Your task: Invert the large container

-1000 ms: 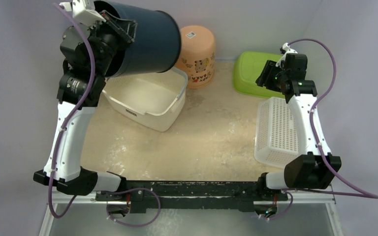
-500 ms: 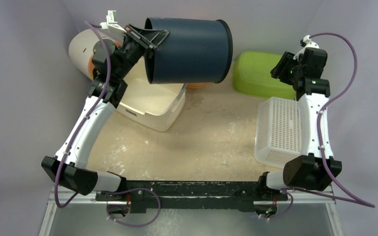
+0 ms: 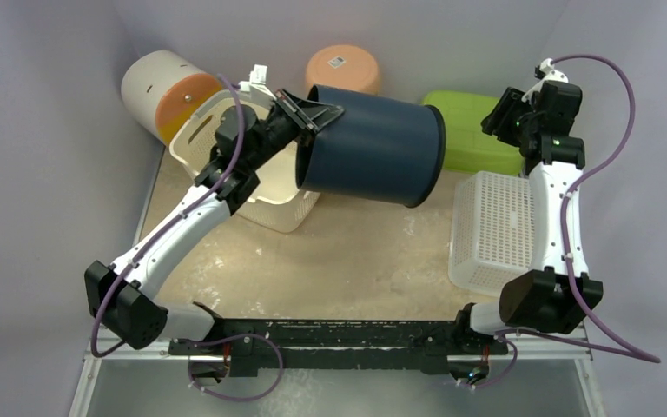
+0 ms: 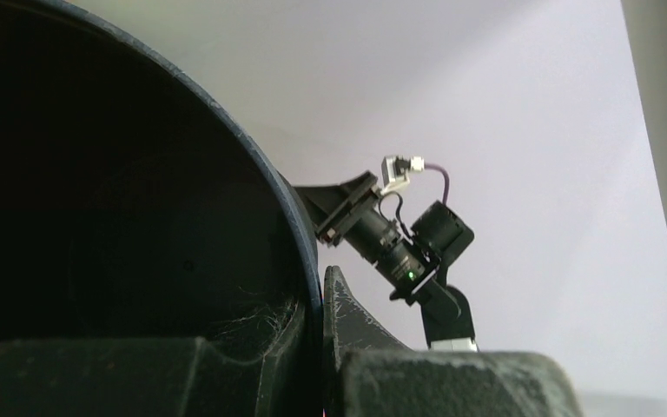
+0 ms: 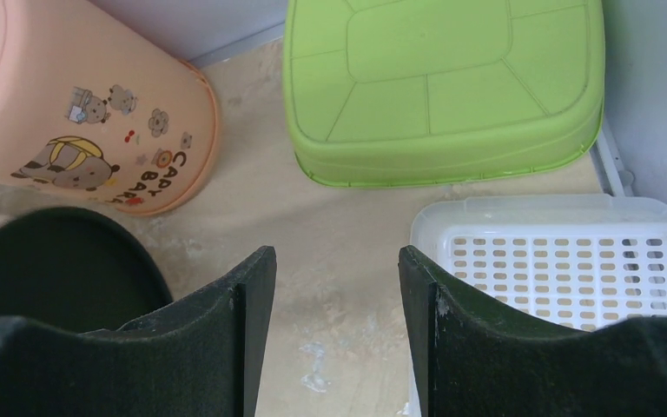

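Beige bench (image 3: 356, 261) carries the whole set-up, and bare surface shows through its middle and near half.

Dark blue large container (image 3: 373, 152) is off the bench, carried in the air over the rear centre. Its mouth end overhangs the right edge of the white tub (image 3: 265, 208). Its long axis lies close to level and runs left to right. The open mouth faces left toward the left arm, and the closed base points right toward the white perforated basket (image 3: 491, 230).

Green tub (image 3: 478, 130) and peach bucket (image 3: 343, 69) sit inverted at the rear, just behind the container. A white and orange cylinder (image 3: 161, 91) lies in the rear left corner.

Left fingers (image 4: 352, 326) are nearly closed, pinching the container's rim wall between them at the upper side of the mouth. The left arm is therefore the working arm.

Right fingers (image 5: 226, 339) stand partly open with nothing between them. They hover over the green tub, apart from the container.

Judgement: the inversion is about half done, and a further roll is needed to bring the mouth downward. The bare strip between tub and basket offers open landing room. The base end comes near the basket, and the rear tubs crowd the swing.
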You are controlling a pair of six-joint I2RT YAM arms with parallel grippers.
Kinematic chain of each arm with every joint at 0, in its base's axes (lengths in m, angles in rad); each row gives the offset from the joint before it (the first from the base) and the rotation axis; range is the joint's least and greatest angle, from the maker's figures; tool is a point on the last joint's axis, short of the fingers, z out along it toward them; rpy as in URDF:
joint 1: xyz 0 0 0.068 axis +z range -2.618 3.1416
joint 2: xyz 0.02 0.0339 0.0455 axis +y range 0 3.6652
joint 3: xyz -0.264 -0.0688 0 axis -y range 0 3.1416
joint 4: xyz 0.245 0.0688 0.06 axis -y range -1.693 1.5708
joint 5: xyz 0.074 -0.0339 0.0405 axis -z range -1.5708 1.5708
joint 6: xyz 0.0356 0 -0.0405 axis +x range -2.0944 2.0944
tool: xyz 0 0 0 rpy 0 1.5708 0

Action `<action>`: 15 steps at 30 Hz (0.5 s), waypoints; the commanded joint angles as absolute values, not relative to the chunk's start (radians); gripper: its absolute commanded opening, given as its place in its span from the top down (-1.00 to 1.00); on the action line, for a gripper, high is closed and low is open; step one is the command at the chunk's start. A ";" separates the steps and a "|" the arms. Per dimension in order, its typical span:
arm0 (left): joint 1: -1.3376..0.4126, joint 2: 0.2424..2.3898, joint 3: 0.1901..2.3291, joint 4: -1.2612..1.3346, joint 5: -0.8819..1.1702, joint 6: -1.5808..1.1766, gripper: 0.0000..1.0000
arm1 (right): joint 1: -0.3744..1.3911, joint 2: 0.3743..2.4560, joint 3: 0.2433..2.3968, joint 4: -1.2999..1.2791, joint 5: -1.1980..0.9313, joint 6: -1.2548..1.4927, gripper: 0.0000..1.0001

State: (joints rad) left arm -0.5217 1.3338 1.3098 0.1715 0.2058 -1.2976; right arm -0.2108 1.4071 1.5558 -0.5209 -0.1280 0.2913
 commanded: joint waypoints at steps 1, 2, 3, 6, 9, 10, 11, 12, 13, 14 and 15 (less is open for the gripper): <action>-0.584 1.329 1.407 0.523 0.184 -1.352 1.00 | -0.219 1.389 1.561 -0.487 -0.155 0.278 -0.15; -0.596 1.339 1.417 0.531 0.184 -1.357 1.00 | -0.221 1.389 1.558 -0.486 -0.154 0.276 -0.15; -0.607 1.348 1.424 0.539 0.185 -1.360 1.00 | -0.221 1.387 1.556 -0.485 -0.153 0.276 -0.15; -0.649 1.374 1.407 0.586 0.179 -1.389 1.00 | -0.223 1.385 1.552 -0.485 -0.144 0.275 -0.15; -0.674 1.389 1.346 0.651 0.167 -1.431 1.00 | -0.224 1.387 1.555 -0.485 -0.135 0.272 -0.15; -0.680 1.393 1.329 0.684 0.164 -1.449 1.00 | -0.224 1.388 1.558 -0.486 -0.134 0.271 -0.15; -0.687 1.402 1.313 0.714 0.163 -1.464 1.00 | -0.224 1.390 1.560 -0.488 -0.134 0.270 -0.15; -0.694 1.416 1.302 0.743 0.163 -1.476 1.00 | -0.225 1.391 1.561 -0.488 -0.133 0.269 -0.15; -0.701 1.427 1.294 0.769 0.164 -1.480 1.00 | -0.225 1.391 1.560 -0.489 -0.132 0.269 -0.15; -0.709 1.439 1.285 0.787 0.165 -1.485 1.00 | -0.225 1.391 1.560 -0.488 -0.133 0.269 -0.15; -0.717 1.451 1.275 0.815 0.167 -1.491 1.00 | -0.225 1.392 1.558 -0.487 -0.133 0.268 -0.15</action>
